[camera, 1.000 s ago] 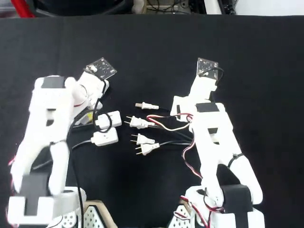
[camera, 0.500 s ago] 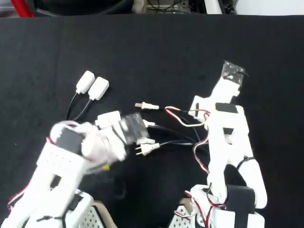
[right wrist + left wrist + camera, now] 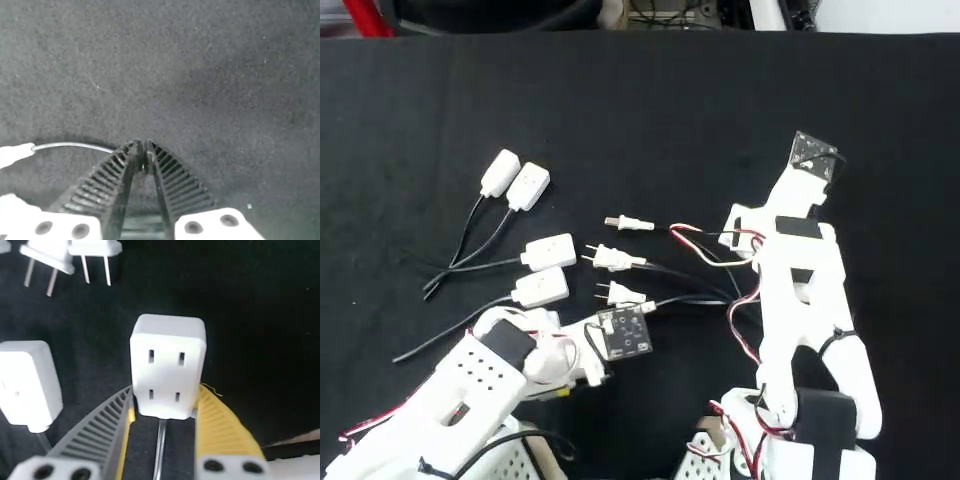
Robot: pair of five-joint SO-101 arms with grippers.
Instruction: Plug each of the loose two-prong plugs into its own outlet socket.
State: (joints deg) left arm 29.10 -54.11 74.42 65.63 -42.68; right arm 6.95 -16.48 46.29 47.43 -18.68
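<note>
Left gripper (image 3: 165,390): jaws clamp socket (image 3: 167,365) by its sides, at cord end; 2nd socket (image 3: 27,382) just beside.
Right gripper (image 3: 145,155): jaws closed, empty, over bare cloth.
Plugs (image 3: 610,259): centre of table, prongs pointing left. Likely light, rigid, slick; stiff cords will tug. Hold by body flats, never by prongs.
Black cloth table (image 3: 880,100): grippy. Cables (image 3: 660,12) beyond far edge.

The left arm (image 3: 470,390), before stretched far past the plugs (image 3: 610,258), has drawn back to their near side, and two sockets (image 3: 528,186) that it covered are now in sight. The right arm (image 3: 800,290) has swung a little away from the plugs.
</note>
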